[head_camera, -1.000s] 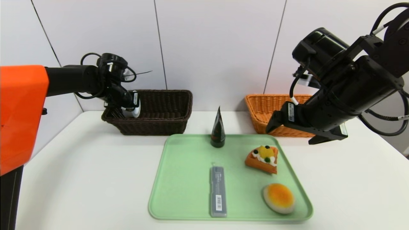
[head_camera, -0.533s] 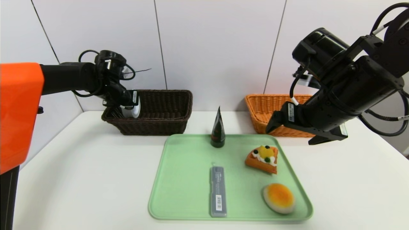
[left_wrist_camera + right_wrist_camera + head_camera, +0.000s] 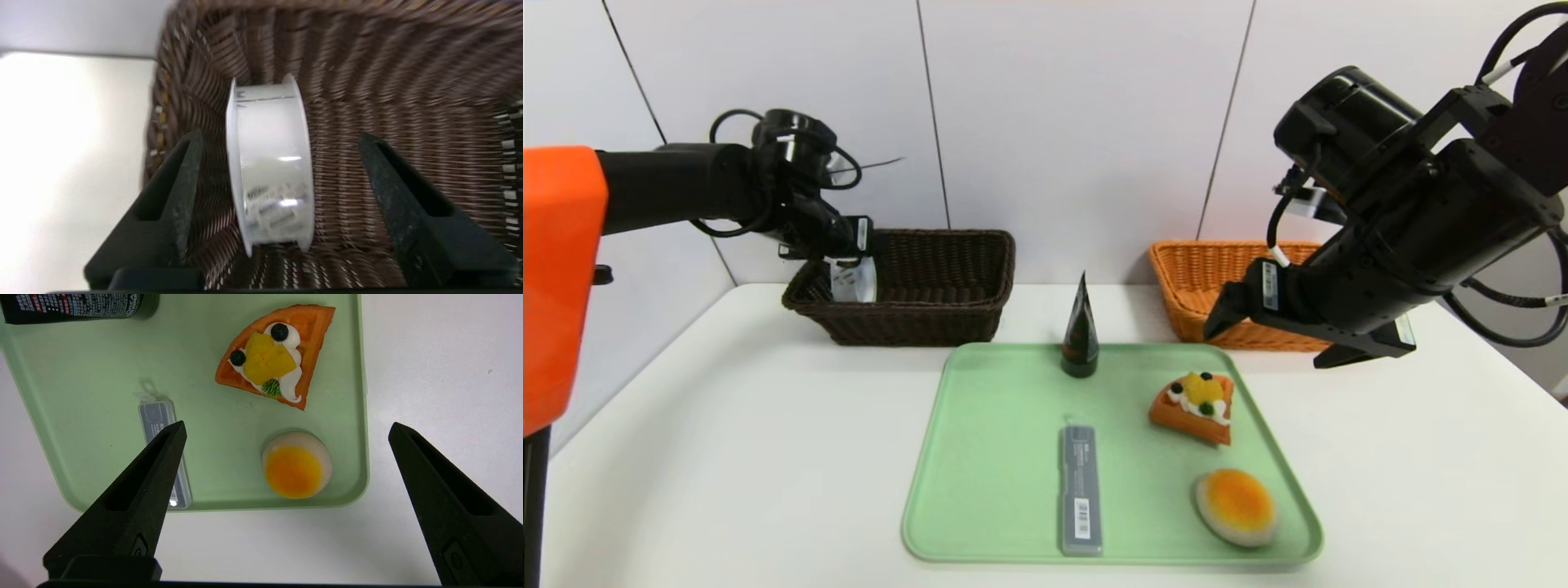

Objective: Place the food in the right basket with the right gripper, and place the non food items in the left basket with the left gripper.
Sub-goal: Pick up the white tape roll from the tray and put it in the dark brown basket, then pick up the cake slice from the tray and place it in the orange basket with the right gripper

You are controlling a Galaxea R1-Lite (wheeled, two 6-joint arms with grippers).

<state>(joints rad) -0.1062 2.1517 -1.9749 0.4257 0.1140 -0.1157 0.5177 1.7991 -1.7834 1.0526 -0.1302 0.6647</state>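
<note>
My left gripper (image 3: 851, 249) hangs open over the near-left end of the dark brown basket (image 3: 939, 318). A white tape roll (image 3: 267, 163) stands on edge on the basket floor (image 3: 388, 81) between the spread fingers, touching neither; the head view shows the roll (image 3: 854, 284) just below the gripper. My right gripper (image 3: 1270, 339) hovers open above the green tray's (image 3: 996, 490) right side. On the tray lie an orange waffle slice (image 3: 1194, 404), a round egg-like bun (image 3: 1236, 505), a dark cone-shaped tube (image 3: 1081, 331) and a grey flat case (image 3: 1081, 488).
The orange basket (image 3: 1192, 278) stands at the back right, partly behind my right arm. White table surface surrounds the tray. A white panelled wall rises just behind both baskets.
My left gripper has lifted up out of the dark basket, and the tape roll has stayed behind on the basket floor. The right arm has barely moved.
</note>
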